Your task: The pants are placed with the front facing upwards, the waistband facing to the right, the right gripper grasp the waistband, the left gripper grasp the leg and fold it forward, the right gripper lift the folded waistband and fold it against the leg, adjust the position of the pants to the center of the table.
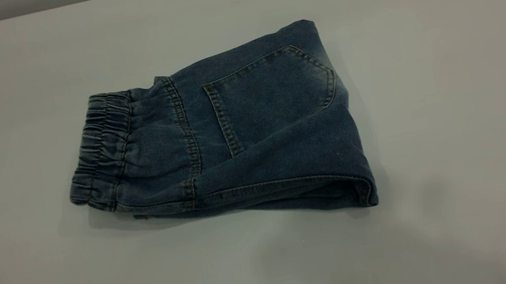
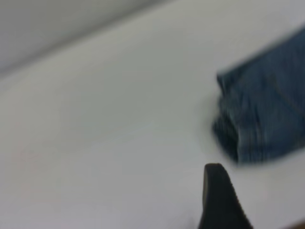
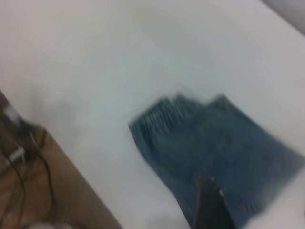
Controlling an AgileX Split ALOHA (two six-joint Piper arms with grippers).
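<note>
While the folded denim pants (image 1: 231, 130) are lying mid-frame on the white counter (image 1: 451, 80), waistband (image 1: 101, 145) pointing left, they are looking soft and floppy; the ruched band is offering the firmest hold. Left claw (image 2: 220, 200) is hovering clear; right claw (image 3: 209, 202) is hanging above the denim, their openings impossible to tell.

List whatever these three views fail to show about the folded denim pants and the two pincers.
- Underlying layers: tucked beneath the folded pants in the exterior view; the waistband, back pocket and a folded leg with its hem show.
- Both pincers: outside the exterior view.
- Left pincer: the left wrist view's edge leaves one blurred finger; open or shut unknown.
- Right pincer: the right wrist view shows one blurred finger; same doubt.
</note>
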